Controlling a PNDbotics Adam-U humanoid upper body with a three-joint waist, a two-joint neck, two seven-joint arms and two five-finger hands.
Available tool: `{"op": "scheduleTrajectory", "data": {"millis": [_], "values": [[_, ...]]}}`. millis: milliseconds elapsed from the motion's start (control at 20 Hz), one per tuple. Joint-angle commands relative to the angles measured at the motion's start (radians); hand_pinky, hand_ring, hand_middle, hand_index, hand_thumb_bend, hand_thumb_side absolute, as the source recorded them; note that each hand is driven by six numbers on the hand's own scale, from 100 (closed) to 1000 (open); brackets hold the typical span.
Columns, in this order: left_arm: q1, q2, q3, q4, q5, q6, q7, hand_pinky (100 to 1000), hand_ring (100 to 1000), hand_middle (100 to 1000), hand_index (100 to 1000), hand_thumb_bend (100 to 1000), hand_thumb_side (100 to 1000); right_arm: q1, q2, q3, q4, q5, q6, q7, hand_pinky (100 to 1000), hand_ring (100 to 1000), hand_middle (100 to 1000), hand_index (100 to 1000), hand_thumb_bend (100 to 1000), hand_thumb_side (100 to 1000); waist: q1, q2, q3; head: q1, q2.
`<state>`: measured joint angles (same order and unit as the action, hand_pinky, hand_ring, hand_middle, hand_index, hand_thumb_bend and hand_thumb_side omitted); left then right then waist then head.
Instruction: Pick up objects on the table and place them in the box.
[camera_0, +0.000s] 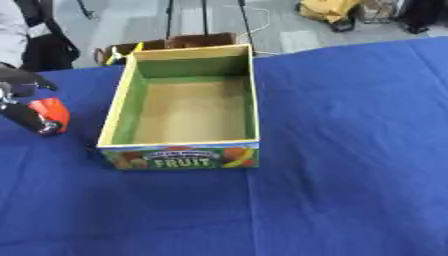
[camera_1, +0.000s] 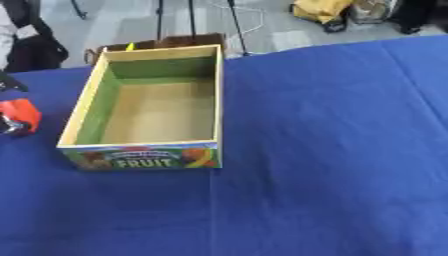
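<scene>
An open cardboard box (camera_0: 248, 95) with green inner walls and a "FRUIT" label on its front stands on the blue table; nothing shows inside it. At the left edge my left hand (camera_0: 24, 102) is curled round a red-orange object (camera_0: 51, 111), held just left of the box's front corner. The same red-orange object (camera_1: 19, 114) shows at the left edge of the right eye view. My right hand shows in neither view.
The blue cloth-covered table (camera_0: 350, 150) spreads wide to the right of and in front of the box. Beyond the far edge lie a grey floor, stand legs, a brown carton (camera_0: 175, 42) and a yellow bag (camera_0: 328, 9).
</scene>
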<state>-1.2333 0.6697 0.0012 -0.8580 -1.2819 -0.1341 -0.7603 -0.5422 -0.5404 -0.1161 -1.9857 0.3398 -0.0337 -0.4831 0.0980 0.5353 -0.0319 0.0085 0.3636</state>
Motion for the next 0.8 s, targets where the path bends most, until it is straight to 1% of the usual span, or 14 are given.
{"op": "scheduleTrajectory", "data": {"millis": [50, 500, 800], "values": [[-0.024, 0.046, 0.016, -0.008, -0.003, 0.007, -0.014, 888, 955, 980, 1000, 416, 534, -0.013, -0.031, -0.001, -0.014, -0.007, -0.001, -0.001, 718, 684, 687, 803, 262, 1000, -0.001, -0.022, -0.001, 0.006, -0.018], [-0.031, 0.050, 0.030, 0.019, -0.022, 0.020, -0.028, 888, 959, 1000, 1000, 413, 532, -0.018, -0.034, 0.000, -0.014, -0.010, -0.003, 0.001, 720, 684, 687, 801, 272, 1000, 0.003, -0.007, -0.010, 0.018, -0.044], [-0.038, 0.058, 0.040, 0.030, -0.040, 0.027, -0.029, 895, 955, 981, 1000, 392, 521, -0.021, -0.036, 0.000, -0.014, -0.011, -0.004, 0.004, 721, 683, 685, 800, 279, 1000, 0.007, 0.005, -0.015, 0.021, -0.060]]}}
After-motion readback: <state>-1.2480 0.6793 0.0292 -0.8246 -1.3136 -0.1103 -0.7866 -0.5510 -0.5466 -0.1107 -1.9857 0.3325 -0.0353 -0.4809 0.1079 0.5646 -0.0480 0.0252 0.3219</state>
